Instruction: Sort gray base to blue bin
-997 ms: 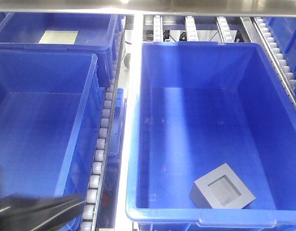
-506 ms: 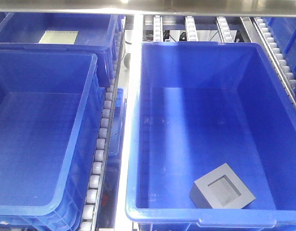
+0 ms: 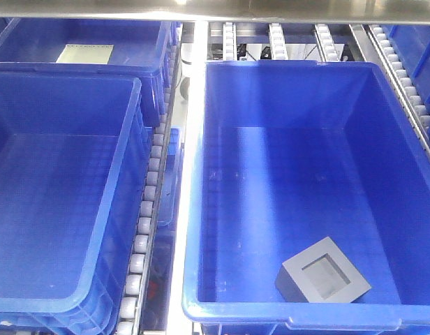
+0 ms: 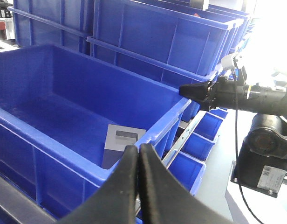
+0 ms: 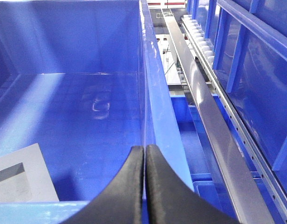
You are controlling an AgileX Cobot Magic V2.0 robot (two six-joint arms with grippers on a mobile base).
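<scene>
Left black two-fingered hand (image 4: pixel 138 154) pressed shut, fingertips touching — nothing between them. Right black hand (image 5: pixel 144 154) likewise closed and bare — its dark arm (image 4: pixel 236 95) stretched out level.

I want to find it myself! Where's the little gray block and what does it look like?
Look in the big blue bin on the right side of the front view. Near its front wall lies the gray base, the only gray thing there, with a square dent on top.

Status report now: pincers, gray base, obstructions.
Left pincer shut, empty. Right pincer shut, empty. Gray base resting inside the blue bin, near front wall, recess up. Nothing in the way.
</scene>
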